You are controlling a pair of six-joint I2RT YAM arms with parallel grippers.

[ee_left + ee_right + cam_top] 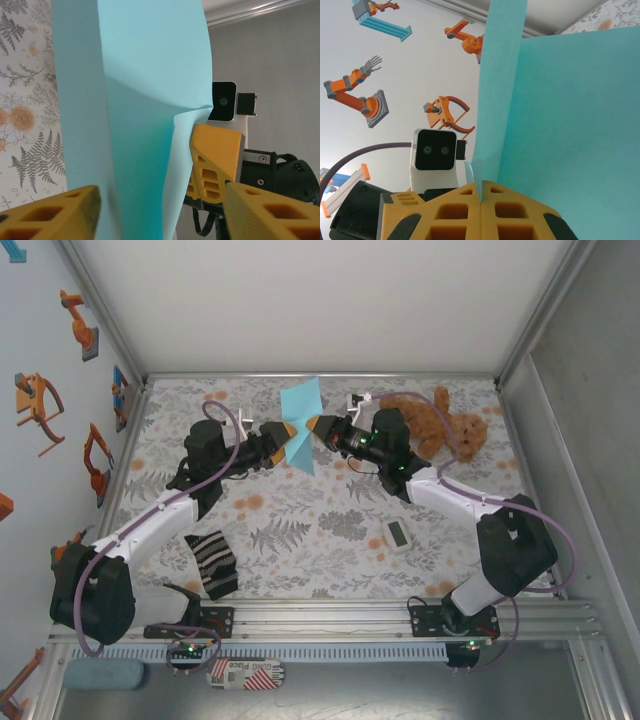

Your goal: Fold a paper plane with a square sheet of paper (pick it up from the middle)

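The square sheet of paper (300, 400), light blue, hangs in the air over the back middle of the table. It is bent along a crease, with its flaps standing apart. My right gripper (312, 426) comes in from the right and is shut on the paper's edge (560, 115). Its yellow fingertips (481, 200) are pressed together with the thin sheet between them. My left gripper (290, 430) faces it from the left and is open. The paper (140, 100) hangs between the left gripper's (160, 212) spread jaws, with the right gripper's finger (215, 155) just behind.
A brown teddy bear (440, 425) lies at the back right, beside my right arm. A small white gadget (397, 535) sits right of centre. A black-and-cream striped cloth (213, 563) lies at the front left by my left arm. A metal rail (320, 618) borders the near edge.
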